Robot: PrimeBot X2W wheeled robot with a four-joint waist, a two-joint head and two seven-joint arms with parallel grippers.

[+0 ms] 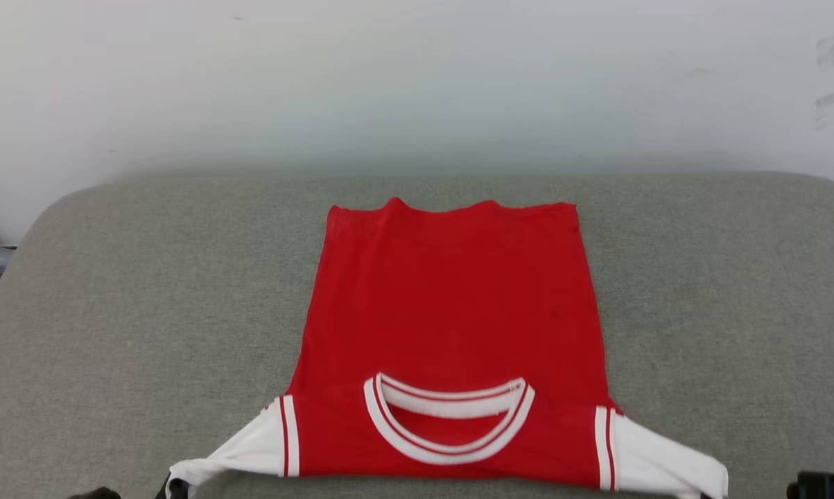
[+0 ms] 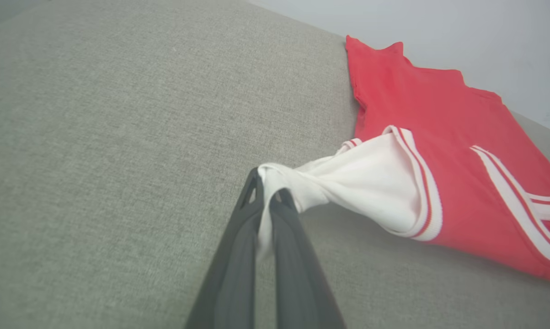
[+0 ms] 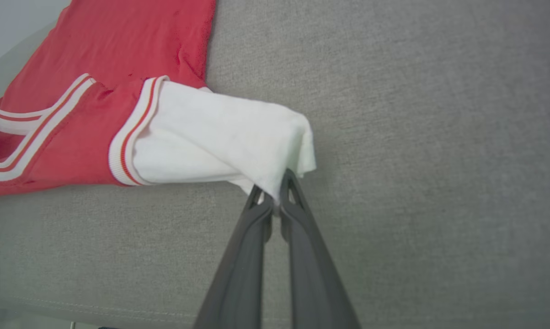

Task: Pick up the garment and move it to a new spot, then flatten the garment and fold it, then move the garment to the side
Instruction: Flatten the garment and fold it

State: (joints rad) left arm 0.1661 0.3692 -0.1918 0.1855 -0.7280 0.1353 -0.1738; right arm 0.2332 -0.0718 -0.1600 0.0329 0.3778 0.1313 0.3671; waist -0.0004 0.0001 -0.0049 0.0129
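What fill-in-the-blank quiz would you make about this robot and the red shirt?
The left gripper is shut on a sleeve coloured ____.
The red jersey shirt lies on a ____ fabric surface.
The right gripper pinches the other sleeve, so the number of grippers holding the shirt is ____.
Missing words: white; grey; two.

Head view's bottom edge crops the garment (image 1: 451,305) at both sides. Its sleeve tips (image 2: 302,185) run hidden inside left hand (image 2: 268,187) and right hand (image 3: 275,187).
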